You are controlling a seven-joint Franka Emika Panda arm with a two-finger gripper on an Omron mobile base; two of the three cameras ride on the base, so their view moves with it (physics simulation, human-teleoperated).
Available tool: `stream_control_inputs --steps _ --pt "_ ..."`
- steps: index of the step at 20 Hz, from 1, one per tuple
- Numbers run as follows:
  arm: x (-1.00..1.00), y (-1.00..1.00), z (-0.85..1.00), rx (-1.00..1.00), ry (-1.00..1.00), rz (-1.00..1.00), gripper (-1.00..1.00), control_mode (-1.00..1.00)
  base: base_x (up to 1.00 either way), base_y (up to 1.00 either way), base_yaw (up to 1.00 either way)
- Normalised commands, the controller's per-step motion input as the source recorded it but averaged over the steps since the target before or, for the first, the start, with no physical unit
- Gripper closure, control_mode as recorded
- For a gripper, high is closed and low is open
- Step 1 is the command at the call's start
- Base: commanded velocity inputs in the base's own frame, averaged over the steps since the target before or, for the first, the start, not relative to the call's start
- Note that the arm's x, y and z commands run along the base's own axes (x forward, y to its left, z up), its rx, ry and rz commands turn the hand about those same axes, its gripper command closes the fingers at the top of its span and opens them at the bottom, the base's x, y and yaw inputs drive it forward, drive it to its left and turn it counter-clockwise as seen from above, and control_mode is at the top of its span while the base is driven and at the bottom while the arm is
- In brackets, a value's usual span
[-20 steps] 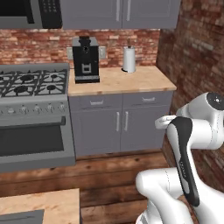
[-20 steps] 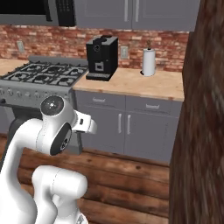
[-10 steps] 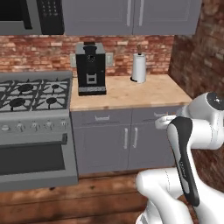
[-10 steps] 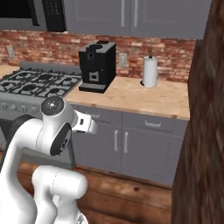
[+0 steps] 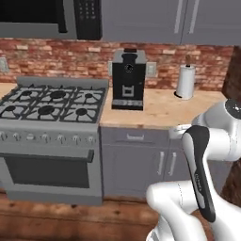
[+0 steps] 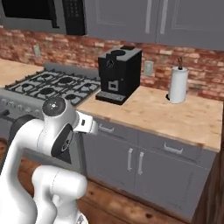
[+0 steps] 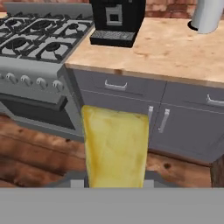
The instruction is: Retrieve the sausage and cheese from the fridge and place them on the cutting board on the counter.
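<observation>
Coffee machine (image 6: 118, 74), paper towel roll (image 6: 178, 84) on counter (image 6: 166, 116)

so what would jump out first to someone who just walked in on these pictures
Probably the pale yellow cheese, big at the bottom middle of the hand view, apparently held in the hand in front of the grey drawers. Next the black coffee machine standing on the tan counter against the brick wall, between the gas stove on its left and a white paper towel roll on its right.
</observation>
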Motion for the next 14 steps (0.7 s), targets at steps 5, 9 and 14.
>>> stream_control_inputs --steps 5,9,14 --pt "0.00 0.00 0.00 0.00 0.00 0.00 1.00 1.00 0.42 0.00 0.52" --pt "0.00 0.00 0.00 0.00 0.00 0.00 1.00 1.00 0.20 0.00 0.75" --pt "0.00 0.00 0.00 0.00 0.00 0.00 1.00 1.00 0.23 0.00 0.73"
